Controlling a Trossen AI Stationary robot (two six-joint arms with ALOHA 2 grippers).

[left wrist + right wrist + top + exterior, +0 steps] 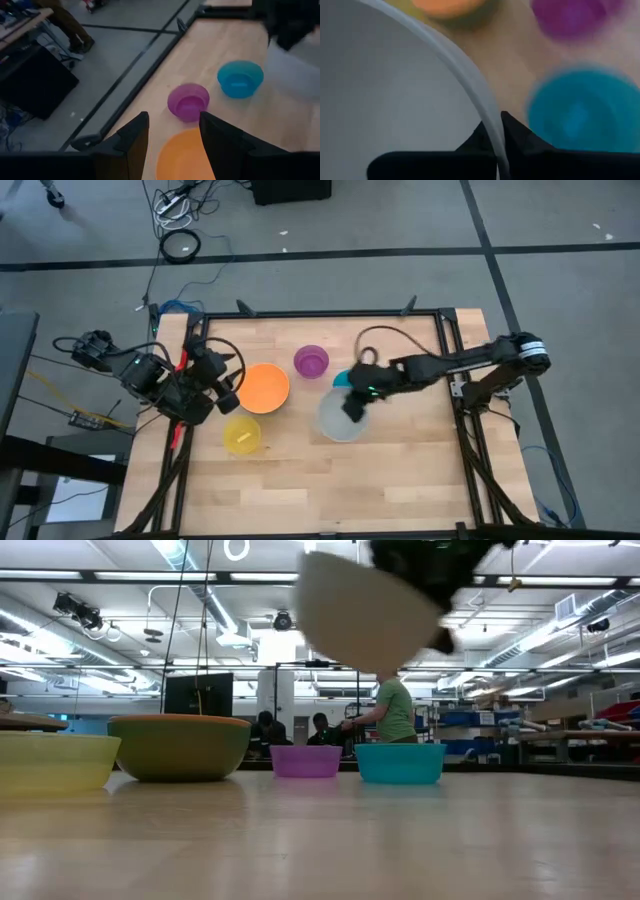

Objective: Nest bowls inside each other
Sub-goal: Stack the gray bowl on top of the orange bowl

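Observation:
My right gripper is shut on the rim of the white bowl, which hangs tilted above the table in the low view. On the table stand the orange bowl, the purple bowl, the yellow bowl and the blue bowl, which the right arm partly covers from above. My left gripper is open at the table's left, high above the table by the orange bowl's left rim, with nothing between its fingers. My right gripper pinches the white bowl's rim between its two fingers, one finger inside the bowl and one outside. The fingers slant down from the table's right side. The bowl is lifted clear of the table and tilted, its bottom turned down and leftward in the low view.
The table's black frame runs along its far and side edges. Bare wood lies along the near edge. Beyond the table, people stand and sit in the room.

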